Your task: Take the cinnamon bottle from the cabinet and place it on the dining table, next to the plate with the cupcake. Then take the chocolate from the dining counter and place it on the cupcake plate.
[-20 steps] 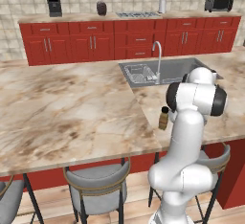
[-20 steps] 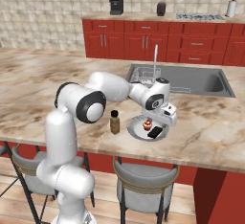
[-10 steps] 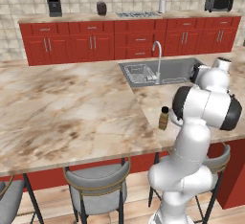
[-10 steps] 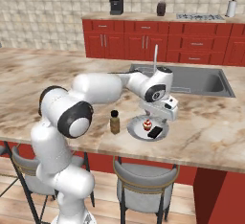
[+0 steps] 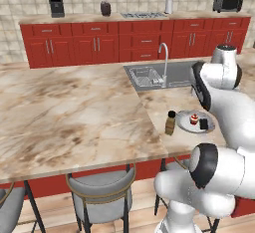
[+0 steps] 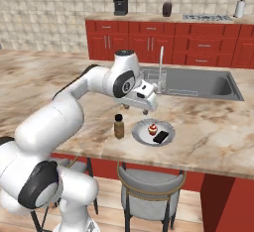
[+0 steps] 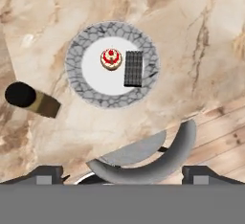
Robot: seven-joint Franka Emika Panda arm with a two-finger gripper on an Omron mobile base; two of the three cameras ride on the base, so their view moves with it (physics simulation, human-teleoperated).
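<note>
Hand view looks straight down on the plate (image 7: 76, 70), round and flat, grey with a stony rim. On it sit the cupcake (image 7: 111, 59), tiny with a red top, and the chocolate (image 7: 133, 68), a dark ridged block just beside it. Cinnamon bottle (image 7: 32, 99), tan with a black cap, stands near the plate on the smooth marble dining table (image 7: 201, 41). Gripper (image 6: 138, 109) hangs above, wide open, holding nothing. Looks like both jobs done.
</note>
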